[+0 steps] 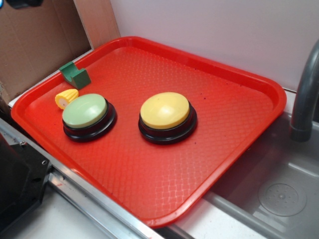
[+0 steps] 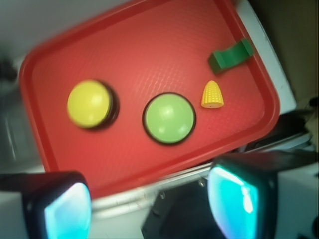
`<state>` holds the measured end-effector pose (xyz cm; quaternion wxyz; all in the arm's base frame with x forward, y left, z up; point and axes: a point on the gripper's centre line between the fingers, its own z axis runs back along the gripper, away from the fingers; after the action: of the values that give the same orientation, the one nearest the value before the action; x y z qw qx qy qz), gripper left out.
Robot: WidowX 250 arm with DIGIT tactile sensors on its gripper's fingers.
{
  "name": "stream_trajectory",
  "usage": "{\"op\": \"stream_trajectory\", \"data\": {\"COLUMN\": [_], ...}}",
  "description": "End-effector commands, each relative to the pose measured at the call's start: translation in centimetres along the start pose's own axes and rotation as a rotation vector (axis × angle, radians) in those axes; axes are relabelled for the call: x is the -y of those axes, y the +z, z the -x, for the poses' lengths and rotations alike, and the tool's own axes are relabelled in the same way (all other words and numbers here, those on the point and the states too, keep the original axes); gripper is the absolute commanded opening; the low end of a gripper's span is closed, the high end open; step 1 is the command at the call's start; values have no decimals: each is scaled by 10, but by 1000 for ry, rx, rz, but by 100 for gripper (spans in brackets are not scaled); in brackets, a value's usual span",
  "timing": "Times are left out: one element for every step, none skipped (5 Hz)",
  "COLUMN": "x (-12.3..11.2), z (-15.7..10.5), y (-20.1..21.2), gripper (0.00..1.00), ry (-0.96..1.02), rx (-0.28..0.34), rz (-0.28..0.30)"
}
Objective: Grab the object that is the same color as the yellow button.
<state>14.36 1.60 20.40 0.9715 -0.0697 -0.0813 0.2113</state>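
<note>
A small yellow corn-cob piece (image 1: 66,98) (image 2: 212,94) lies on the red tray (image 1: 209,164) (image 2: 149,40) near its left rim, just beside the pale green domed button (image 1: 85,110) (image 2: 169,117). The yellow button (image 1: 165,110) (image 2: 89,104), a large dome on a black base, stands mid-tray. My gripper (image 2: 154,204) is high above, outside the tray's near edge, far from the corn piece. It is open, and nothing sits between its two cyan-lit pads (image 2: 234,196). The exterior view shows only a bit of the gripper, at its top-left corner.
A green block (image 1: 76,73) (image 2: 230,55) sits at the tray's back-left corner. Brown cardboard (image 1: 30,40) stands behind it. A grey faucet (image 1: 304,94) and sink (image 1: 279,194) lie right of the tray. A black mount (image 1: 20,184) and metal rail (image 1: 94,199) run along the near side.
</note>
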Motion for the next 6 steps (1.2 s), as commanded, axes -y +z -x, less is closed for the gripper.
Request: {"op": "stream_trajectory", "data": {"x": [-43, -64, -79, -84, -88, -96], "z": [-37, -44, -50, -51, -58, -65], "y": [-45, -67, -94, -111, -130, -151], "gripper": [100, 100, 100, 100, 100, 100], "ry": [285, 377, 456, 490, 545, 565], "rx": [76, 145, 181, 235, 269, 251], "rz": [-2, -21, -76, -74, -81, -127]}}
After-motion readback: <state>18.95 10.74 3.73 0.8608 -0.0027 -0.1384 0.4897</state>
